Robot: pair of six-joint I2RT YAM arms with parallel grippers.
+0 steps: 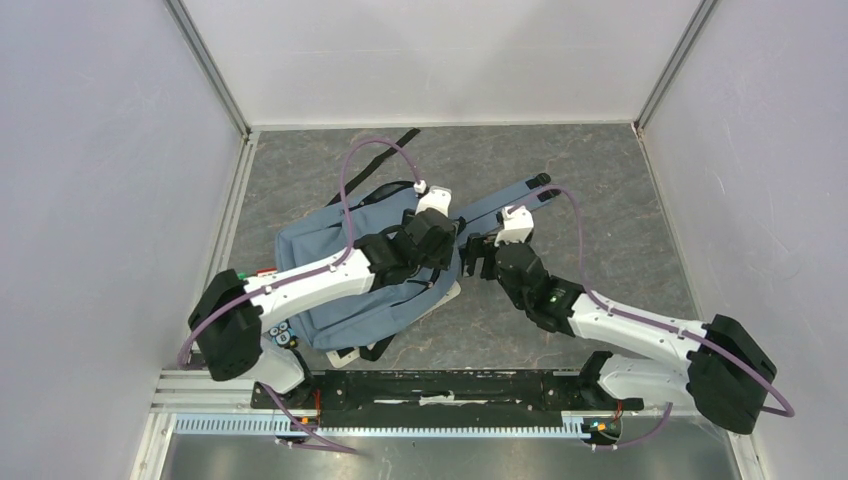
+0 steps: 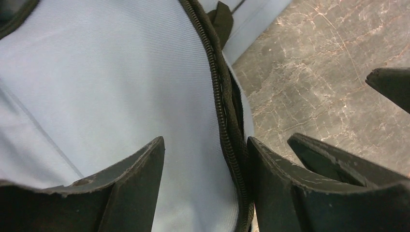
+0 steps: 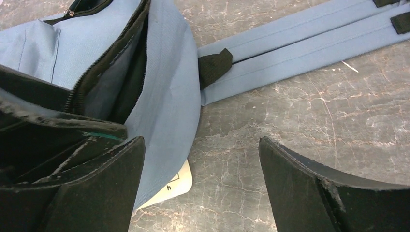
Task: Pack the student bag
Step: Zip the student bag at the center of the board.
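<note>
L gripper (image 2: 205,145) partly open astride bag (image 2: 96,72) zip (image 2: 218,96), holding nothing: pinch zip edge only. R gripper (image 3: 201,145) wide, empty; you take the other lip.

The left arm (image 1: 310,275) reaches forward and to the right from its base, and the left gripper (image 2: 205,140) points down with its jaws parted. The right arm (image 1: 620,325) stretches forward and to the left. The right gripper (image 3: 202,142) sits low just beside the left one, its jaws spread wide.
</note>
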